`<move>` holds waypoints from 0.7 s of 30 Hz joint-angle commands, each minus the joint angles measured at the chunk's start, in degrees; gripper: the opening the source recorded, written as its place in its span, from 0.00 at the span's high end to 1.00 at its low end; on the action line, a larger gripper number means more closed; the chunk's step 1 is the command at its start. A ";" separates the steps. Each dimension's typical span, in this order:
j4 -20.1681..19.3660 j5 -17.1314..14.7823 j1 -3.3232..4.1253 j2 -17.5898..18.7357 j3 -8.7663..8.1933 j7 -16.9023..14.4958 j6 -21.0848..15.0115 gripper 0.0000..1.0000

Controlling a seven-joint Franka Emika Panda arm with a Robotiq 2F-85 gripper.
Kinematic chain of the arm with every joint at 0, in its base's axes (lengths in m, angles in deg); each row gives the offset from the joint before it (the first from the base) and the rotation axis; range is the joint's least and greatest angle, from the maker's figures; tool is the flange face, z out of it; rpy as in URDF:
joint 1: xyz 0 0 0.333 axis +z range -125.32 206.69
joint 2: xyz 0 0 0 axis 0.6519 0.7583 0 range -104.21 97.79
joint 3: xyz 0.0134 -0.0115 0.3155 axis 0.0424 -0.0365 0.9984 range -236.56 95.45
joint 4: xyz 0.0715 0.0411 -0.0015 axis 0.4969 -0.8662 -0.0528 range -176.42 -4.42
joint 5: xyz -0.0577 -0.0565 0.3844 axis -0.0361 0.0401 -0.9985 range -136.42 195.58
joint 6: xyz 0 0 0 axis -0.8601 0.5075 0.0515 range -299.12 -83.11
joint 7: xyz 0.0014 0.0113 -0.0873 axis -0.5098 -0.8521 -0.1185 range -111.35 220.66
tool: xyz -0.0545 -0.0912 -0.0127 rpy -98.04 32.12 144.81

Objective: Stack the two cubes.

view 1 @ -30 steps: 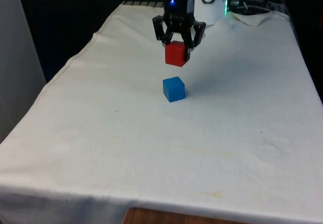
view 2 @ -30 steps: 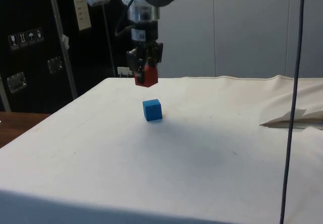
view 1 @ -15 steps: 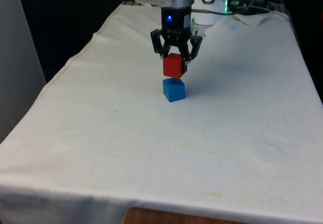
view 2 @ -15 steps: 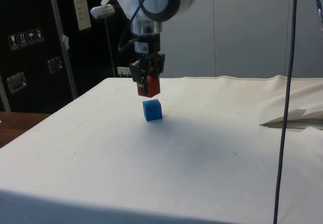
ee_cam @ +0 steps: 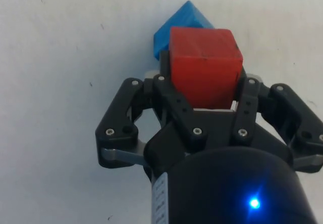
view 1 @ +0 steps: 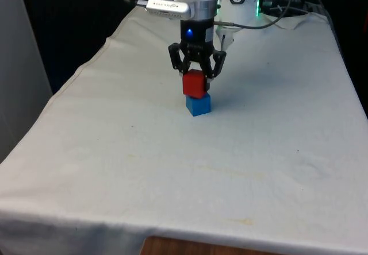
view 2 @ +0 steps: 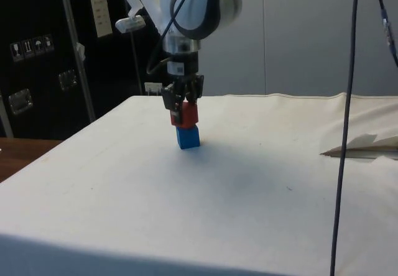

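Note:
My gripper (view 1: 195, 82) is shut on the red cube (view 1: 194, 84), holding it directly over the blue cube (view 1: 198, 105) on the white cloth. In the side view the red cube (view 2: 185, 115) sits right on top of the blue cube (view 2: 187, 137), or a hair above it; I cannot tell whether they touch. In the wrist view the red cube (ee_cam: 204, 66) is clamped between the fingers, and the blue cube (ee_cam: 175, 27) peeks out from under it, turned at an angle to it.
The white cloth (view 1: 172, 169) spreads flat around the cubes. A rumpled fold of cloth (view 2: 364, 147) lies at the side view's right. Cables (view 2: 343, 127) hang down there in the foreground.
The gripper has come down with the red cube, from well above the blue cube to right on top of it. The blue cube has not moved.

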 commanded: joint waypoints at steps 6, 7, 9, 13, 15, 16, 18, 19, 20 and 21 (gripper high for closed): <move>0.29 -0.46 -0.23 0.34 0.29 -0.34 -0.06 0.99; 0.29 -0.46 -0.23 0.46 0.29 -0.29 -0.11 0.99; 0.34 -0.40 -0.17 0.74 0.29 -0.23 -0.29 0.99; 0.40 -0.34 -0.11 0.86 0.23 -0.23 -0.17 0.99; 0.40 -0.34 -0.11 0.86 0.23 -0.23 -0.17 0.99; 0.34 -0.40 -0.11 0.97 0.23 -0.23 -0.17 0.99; 0.34 -0.34 -0.11 0.97 0.23 -0.17 -0.17 0.99; 0.34 -0.29 -0.06 0.97 0.17 -0.17 -0.17 0.99; 0.34 -0.23 -0.06 0.97 0.11 -0.11 -0.11 0.99; 0.34 -0.11 0.00 0.92 0.06 -0.06 -0.11 0.99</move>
